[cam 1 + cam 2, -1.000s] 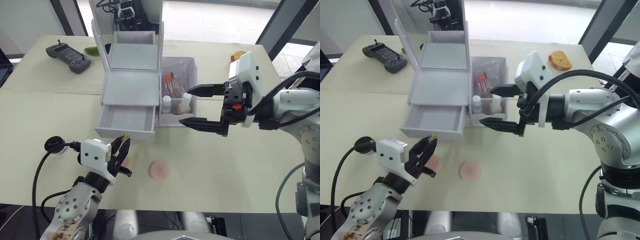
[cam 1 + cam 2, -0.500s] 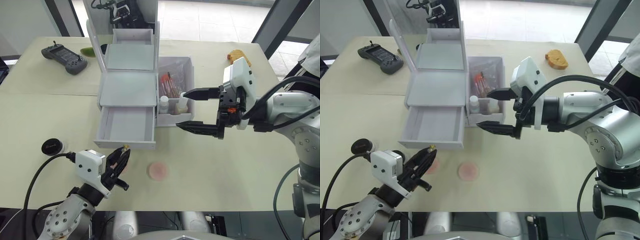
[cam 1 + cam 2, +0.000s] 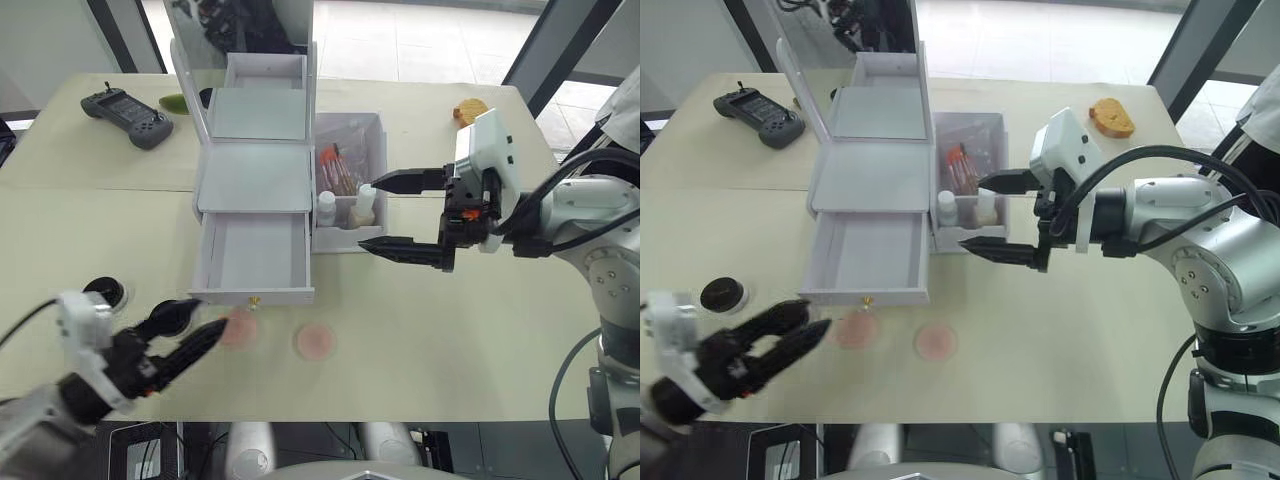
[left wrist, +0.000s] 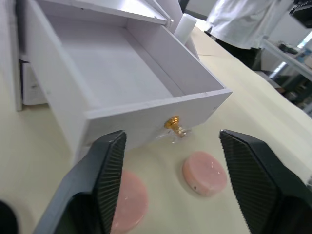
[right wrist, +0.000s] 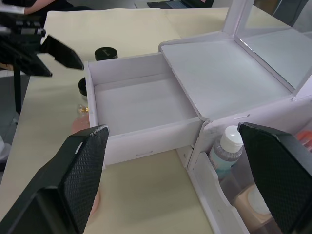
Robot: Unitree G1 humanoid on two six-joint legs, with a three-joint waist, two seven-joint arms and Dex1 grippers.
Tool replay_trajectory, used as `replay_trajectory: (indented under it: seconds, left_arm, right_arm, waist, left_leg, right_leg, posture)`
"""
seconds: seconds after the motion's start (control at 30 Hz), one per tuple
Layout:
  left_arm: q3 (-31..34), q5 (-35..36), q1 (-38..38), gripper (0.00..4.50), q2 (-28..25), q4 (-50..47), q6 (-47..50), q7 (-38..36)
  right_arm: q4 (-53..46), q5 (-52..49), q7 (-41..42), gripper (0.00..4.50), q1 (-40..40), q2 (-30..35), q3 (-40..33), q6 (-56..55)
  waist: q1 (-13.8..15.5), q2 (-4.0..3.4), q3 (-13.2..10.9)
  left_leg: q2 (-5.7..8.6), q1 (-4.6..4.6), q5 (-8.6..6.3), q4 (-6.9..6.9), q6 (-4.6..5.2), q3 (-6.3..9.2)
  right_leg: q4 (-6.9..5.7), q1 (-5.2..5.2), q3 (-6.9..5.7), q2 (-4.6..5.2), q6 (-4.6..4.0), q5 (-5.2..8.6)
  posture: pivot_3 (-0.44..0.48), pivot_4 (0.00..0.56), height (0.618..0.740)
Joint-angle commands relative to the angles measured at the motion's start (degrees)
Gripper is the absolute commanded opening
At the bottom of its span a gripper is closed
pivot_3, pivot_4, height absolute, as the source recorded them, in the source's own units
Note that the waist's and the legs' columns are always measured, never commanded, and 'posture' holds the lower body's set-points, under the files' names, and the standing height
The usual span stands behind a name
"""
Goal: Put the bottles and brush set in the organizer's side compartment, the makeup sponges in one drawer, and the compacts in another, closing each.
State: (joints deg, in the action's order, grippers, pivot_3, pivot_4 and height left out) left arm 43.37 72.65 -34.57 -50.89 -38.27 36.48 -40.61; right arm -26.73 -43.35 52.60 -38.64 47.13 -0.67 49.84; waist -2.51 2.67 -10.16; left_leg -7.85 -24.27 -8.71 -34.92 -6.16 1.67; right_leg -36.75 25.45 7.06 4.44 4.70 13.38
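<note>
the organizer stands mid-table with its mirror upright and one drawer pulled out, bare inside, its gold knob facing the table's near edge. in the side compartment stand both bottles and the brush set. two makeup sponges lie on the table just in front of the drawer: one by the knob, the other a little to its right, apart from each other. the left gripper hovers low beside the nearer sponge, fingers spread and holding nothing. the right gripper hangs at the compartment's right side, also wide apart and empty. one compact sits left of the drawer (a second dark case shows close to it in the right wrist view). a handheld controller and a piece of bread lie at the far corners.
</note>
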Motion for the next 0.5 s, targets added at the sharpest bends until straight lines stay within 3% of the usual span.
replay_trajectory:
  seconds: [0.03, 0.13, 0.2, 0.33, 0.5]
  left_arm:
    - [3.83, -3.25, 6.1, 4.49, -9.29, 13.27, 2.06, -10.45]
    - [-0.15, -11.74, 15.11, 4.49, -17.74, 28.2, -0.82, -18.39]
    - [-6.17, -16.96, 23.25, 4.49, -20.76, 36.06, -3.52, -20.73]
    - [-16.51, -26.56, 35.58, 4.49, -21.37, 45.67, -8.84, -24.5]
    - [-24.03, -35.94, 55.18, 4.49, -21.22, 68.06, -14.37, -27.77]
  right_arm:
    - [-0.4, 0.5, 1.65, 4.5, 0.88, 2.72, -2.8, -1.69]
    - [-1.94, 0.58, 2.78, 4.5, 4.8, 6.4, -6.02, -2.24]
    - [-2.84, 1.17, 2.56, 4.5, 9.89, 8.23, -10.1, -3.43]
    - [-4.31, 2.4, 3.06, 4.5, 22.25, 9.45, -19.91, -6.08]
    - [0.39, 5.08, 7.77, 4.5, 42.17, 8.11, -35.84, -8.43]
  waist:
    - [0.36, -0.03, -0.02]
    - [0.77, -0.01, -0.03]
    - [0.71, -0.01, -0.02]
    - [0.75, -0.01, -0.02]
    - [1.64, 0.02, 0.0]
  left_leg:
    - [0.0, -0.01, 0.0, 0.0, -0.01, 0.0]
    - [0.0, -0.07, 0.0, 0.09, -0.02, 0.01]
    - [0.01, -0.15, -0.02, 0.16, -0.05, -0.05]
    - [0.0, -0.23, -0.06, 0.39, -0.11, -0.13]
    - [-0.01, -0.28, -0.03, 0.57, -0.1, -0.03]
  right_leg:
    - [0.0, 0.02, -0.01, 0.01, -0.01, 0.01]
    - [-0.06, 0.39, -0.08, 0.0, -0.12, 0.03]
    - [-0.01, 0.4, -0.03, 0.01, -0.15, 0.02]
    - [-0.06, 0.56, 0.0, -0.02, -0.15, 0.02]
    - [-0.35, 0.7, -0.04, -0.14, -0.27, 0.09]
  posture:
    - [0.0, 0.15, 0.705]
    - [0.0, 0.15, 0.705]
    - [0.0, 0.15, 0.705]
    - [0.0, 0.15, 0.705]
    - [0.0, 0.15, 0.705]
